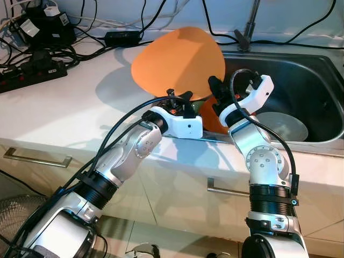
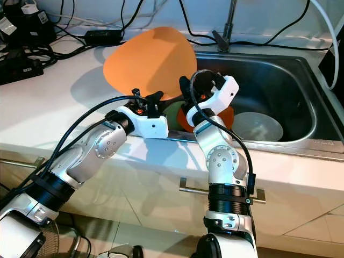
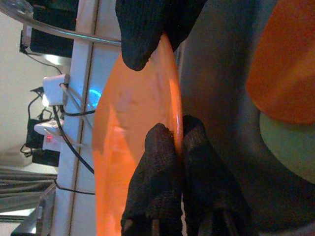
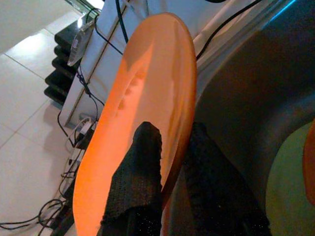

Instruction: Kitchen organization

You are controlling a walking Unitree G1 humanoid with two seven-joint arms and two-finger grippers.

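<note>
A large orange plate stands tilted on edge over the counter, right at the sink's left rim. My left gripper is shut on its lower rim, and the left wrist view shows both fingers pinching the plate. My right gripper grips the same rim a little to the right, over the sink. In the right wrist view one finger lies on each face of the plate.
The steel sink holds a white bowl, a second orange dish and a green plate. The faucet stands behind it. Power strips and cables crowd the counter's back left. A drawer handle sits below the counter.
</note>
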